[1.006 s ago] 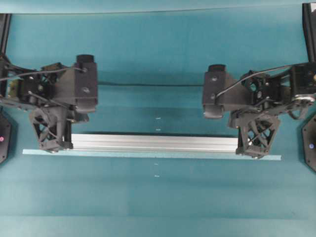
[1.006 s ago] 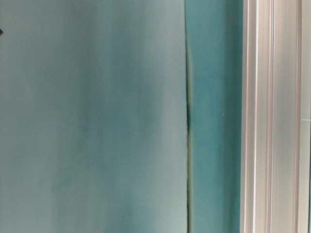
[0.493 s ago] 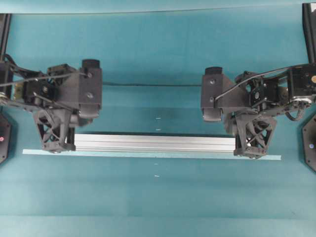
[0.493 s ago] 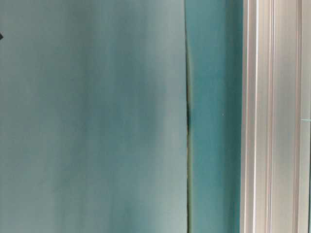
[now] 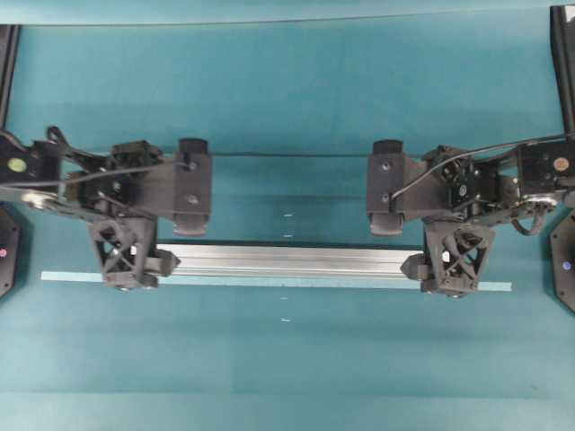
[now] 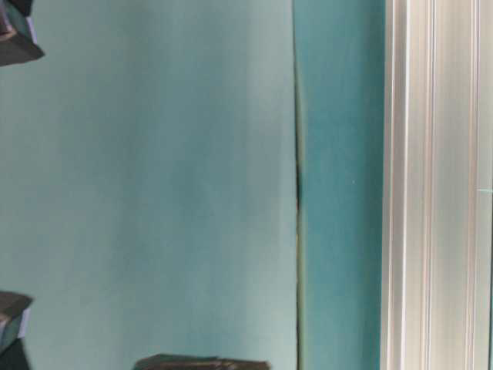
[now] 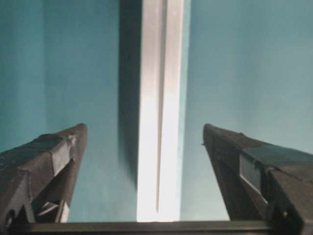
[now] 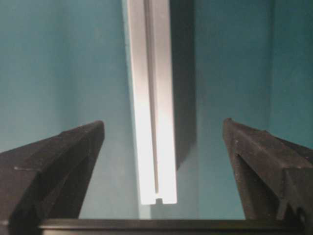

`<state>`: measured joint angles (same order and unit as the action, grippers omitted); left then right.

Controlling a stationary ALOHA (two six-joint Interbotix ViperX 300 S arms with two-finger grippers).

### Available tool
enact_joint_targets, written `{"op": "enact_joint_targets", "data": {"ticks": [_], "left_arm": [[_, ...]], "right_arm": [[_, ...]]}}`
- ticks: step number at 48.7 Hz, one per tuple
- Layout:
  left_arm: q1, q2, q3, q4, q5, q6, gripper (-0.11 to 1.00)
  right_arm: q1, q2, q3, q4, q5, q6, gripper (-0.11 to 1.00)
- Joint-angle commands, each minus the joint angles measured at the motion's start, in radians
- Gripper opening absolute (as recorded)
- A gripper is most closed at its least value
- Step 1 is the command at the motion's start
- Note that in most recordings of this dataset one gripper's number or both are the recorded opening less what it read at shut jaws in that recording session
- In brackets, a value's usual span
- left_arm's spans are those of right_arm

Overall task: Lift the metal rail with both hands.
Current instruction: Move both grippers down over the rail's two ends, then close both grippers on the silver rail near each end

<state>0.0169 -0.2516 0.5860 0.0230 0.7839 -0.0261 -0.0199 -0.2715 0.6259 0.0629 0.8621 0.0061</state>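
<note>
The metal rail [image 5: 287, 259] lies flat on the teal table, running left to right. My left gripper [image 5: 135, 265] stands over its left end and my right gripper [image 5: 449, 267] over its right end. In the left wrist view the rail [image 7: 161, 107] runs between the wide-open fingers [image 7: 58, 152] of the left gripper [image 7: 144, 129] with gaps on both sides. In the right wrist view the rail's end [image 8: 154, 147] lies between the open fingers [image 8: 254, 156] of the right gripper [image 8: 164, 123], untouched. The rail also shows in the table-level view [image 6: 431, 185].
A thin pale tape strip [image 5: 269, 284] lies just in front of the rail and reaches past both its ends. A dark seam [image 5: 287, 154] crosses the table behind the arms. Black arm bases [image 5: 564, 269] sit at the table's left and right edges.
Both grippers have shifted along the rail, the left one to the right, and turned over its ends. Dark gripper parts have entered the table-level view. The rail has not moved.
</note>
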Motion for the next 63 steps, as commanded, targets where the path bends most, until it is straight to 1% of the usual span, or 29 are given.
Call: {"op": "enact_joint_targets", "data": {"ticks": [1,6,11,16,23,34,45,63], "left_arm": [[-0.002,0.012,0.003,0.005,-0.026,-0.003,0.98],[0.000,0.038,0.012,0.005,-0.038,0.002,0.98],[0.008,0.055,0.023,0.005,-0.072,0.006,0.98],[0.012,0.072,0.048,0.005,-0.117,0.008,0.98],[0.014,0.089,0.083,0.005,-0.160,0.006,0.98],[-0.002,0.101,0.132,0.005,-0.242,-0.002,0.98],[-0.006,0.117,0.155,0.005,-0.302,0.002,0.98],[-0.014,0.204,0.187,0.005,-0.400,-0.008,0.98]], "right_arm": [[0.008,0.012,0.009,-0.002,-0.031,-0.002,0.99],[0.015,0.032,0.026,-0.002,-0.067,-0.003,0.99],[0.025,0.064,0.048,0.000,-0.120,-0.018,0.99],[0.034,0.103,0.064,0.000,-0.176,-0.031,0.99],[0.048,0.149,0.075,0.000,-0.225,-0.034,0.99],[0.054,0.189,0.101,0.000,-0.278,-0.034,0.99],[0.054,0.210,0.140,-0.002,-0.327,-0.034,0.99],[0.048,0.261,0.166,-0.002,-0.400,-0.034,0.99]]}}
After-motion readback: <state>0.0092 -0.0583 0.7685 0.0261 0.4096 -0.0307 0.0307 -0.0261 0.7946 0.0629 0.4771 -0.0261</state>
